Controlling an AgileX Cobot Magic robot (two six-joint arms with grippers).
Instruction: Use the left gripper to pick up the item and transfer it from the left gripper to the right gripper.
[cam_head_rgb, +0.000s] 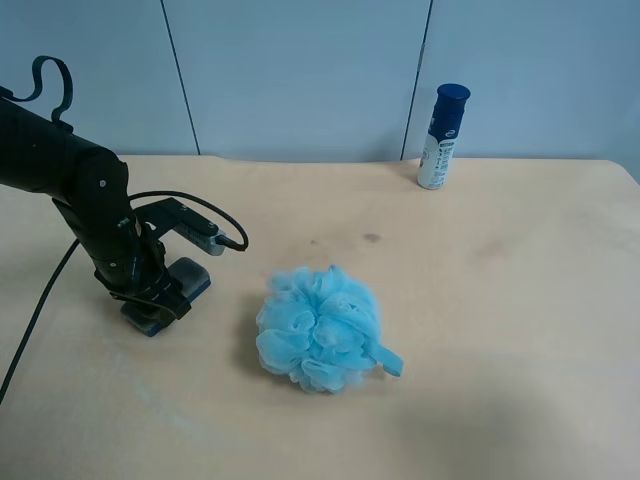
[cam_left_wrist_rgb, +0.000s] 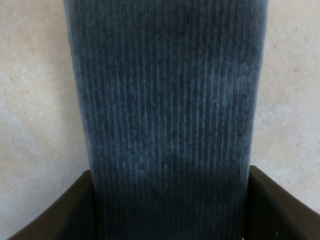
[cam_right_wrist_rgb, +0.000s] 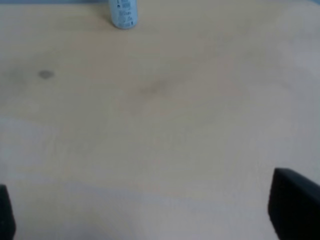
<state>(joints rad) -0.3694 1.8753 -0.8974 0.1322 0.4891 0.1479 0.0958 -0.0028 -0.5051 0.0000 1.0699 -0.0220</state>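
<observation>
The item (cam_head_rgb: 190, 276), a dark grey felt-topped block with a blue underside, lies on the tan table (cam_head_rgb: 480, 300) at the exterior high view's left. The left gripper (cam_head_rgb: 156, 297), on a bulky black arm, reaches down over it. In the left wrist view the item (cam_left_wrist_rgb: 165, 90) fills the frame, its ribbed felt running between the two black fingers (cam_left_wrist_rgb: 75, 210), which press against both of its long sides. The left gripper (cam_left_wrist_rgb: 170, 205) is shut on it. The right gripper (cam_right_wrist_rgb: 150, 210) shows only in the right wrist view, open over bare table, with nothing between its fingertips.
A light-blue mesh bath puff (cam_head_rgb: 320, 328) sits just right of the item in the exterior high view. A white bottle with a blue cap (cam_head_rgb: 441, 137) stands at the table's far edge, also seen as the bottle (cam_right_wrist_rgb: 123, 12). A loose black cable (cam_head_rgb: 38, 300) trails off the left arm.
</observation>
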